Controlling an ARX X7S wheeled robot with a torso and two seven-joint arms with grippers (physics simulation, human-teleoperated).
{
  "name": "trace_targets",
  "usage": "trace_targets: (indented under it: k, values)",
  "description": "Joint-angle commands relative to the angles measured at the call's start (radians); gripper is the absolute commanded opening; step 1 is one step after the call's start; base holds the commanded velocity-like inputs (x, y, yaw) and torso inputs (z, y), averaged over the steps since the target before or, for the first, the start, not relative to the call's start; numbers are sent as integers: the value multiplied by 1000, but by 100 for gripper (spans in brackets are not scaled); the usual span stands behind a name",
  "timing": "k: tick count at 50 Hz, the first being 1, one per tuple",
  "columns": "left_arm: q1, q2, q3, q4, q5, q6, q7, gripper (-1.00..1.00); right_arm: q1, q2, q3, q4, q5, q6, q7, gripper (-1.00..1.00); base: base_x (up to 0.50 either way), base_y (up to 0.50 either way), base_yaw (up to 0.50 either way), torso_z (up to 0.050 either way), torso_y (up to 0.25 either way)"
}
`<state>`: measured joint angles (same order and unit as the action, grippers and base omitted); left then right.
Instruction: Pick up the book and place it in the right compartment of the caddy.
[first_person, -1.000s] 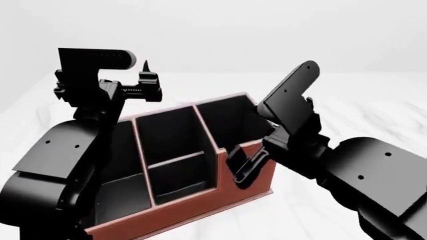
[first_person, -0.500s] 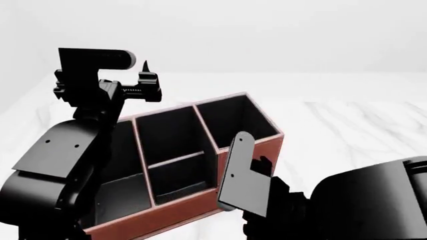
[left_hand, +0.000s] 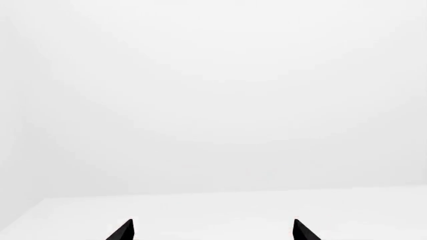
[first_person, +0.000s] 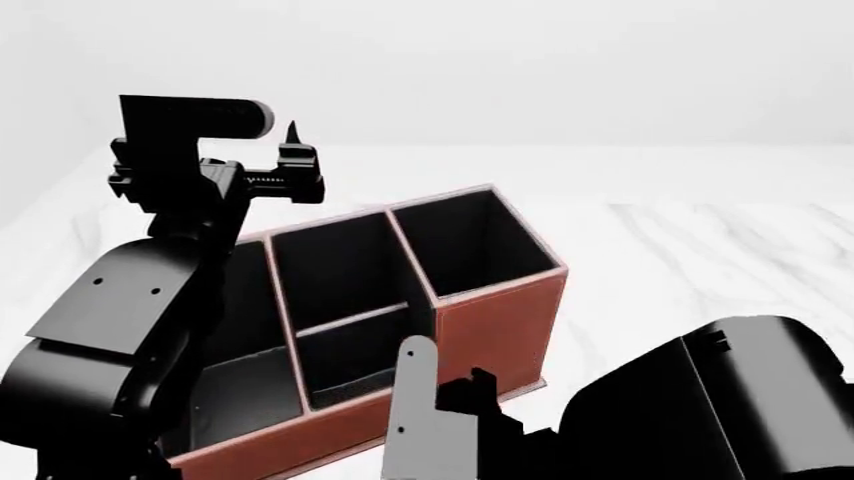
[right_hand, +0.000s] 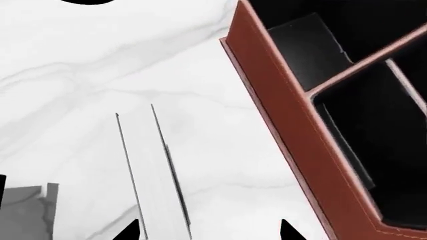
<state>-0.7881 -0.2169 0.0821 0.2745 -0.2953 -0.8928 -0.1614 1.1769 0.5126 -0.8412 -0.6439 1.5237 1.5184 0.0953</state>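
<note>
- Down at the bottom of the right wrist view, the right claw (right_hand: 208, 232) is released: only its two black tips show, set well apart.
- Between those tips sits the book (right_hand: 148, 170), seen edge-on as a white page strip with thin black cover lines on either side. It runs from mid-frame to the bottom edge, just beside one tip, with a clear gap to the other.
- The book is on the white marble table (right_hand: 80, 65), outside the caddy (right_hand: 293, 135), whose reddish wall runs down the right of the frame.
- Centre of the head view, the right compartment (first_person: 467, 240) shows only black lining.
- The left claw (left_hand: 212, 232) is released too, with nothing between its tips.
</note>
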Motion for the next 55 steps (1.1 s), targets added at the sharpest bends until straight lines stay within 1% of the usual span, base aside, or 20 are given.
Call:
trace_targets:
  k: [1, 5, 9, 17, 22, 26, 42, 43, 55]
  values:
    - [-2, -2, 5, -2, -4, 1, -5, 100, 11, -69, -131, 28, -96, -22, -70, 100, 0, 0, 0, 0, 0]
    - [-1, -4, 4, 5, -8, -3, -7, 100, 8, -89, -209, 49, -196, -47, -144, 100, 0, 0, 0, 0, 0]
    - [1, -6, 6, 1, -7, 1, -9, 100, 7, -112, -260, 68, -244, -64, -179, 100, 0, 0, 0, 0, 0]
    - [3, -8, 6, 4, -13, 2, -11, 100, 4, -151, -320, 101, -290, -94, -205, 100, 0, 0, 0, 0, 0]
    - [6, -11, 5, 3, -15, 4, -12, 100, -3, -155, -351, 125, -324, -123, -231, 100, 0, 0, 0, 0, 0]
    - [7, -11, 8, -1, -15, 7, -14, 100, -23, -161, -403, 153, -375, -154, -260, 100, 0, 0, 0, 0, 0]
    - [5, -11, 20, 1, -21, 9, -21, 100, -68, -176, -501, 213, -440, -207, -311, 100, 0, 0, 0, 0, 0]
    - [2, -10, 20, 0, -21, 9, -21, 100, -71, -174, -498, 212, -438, -205, -303, -100, 0, 0, 0, 0, 0]
    - [6, -13, 26, 1, -26, 11, -25, 100, -67, -158, -490, 189, -435, -222, -286, -100, 0, 0, 0, 0, 0]
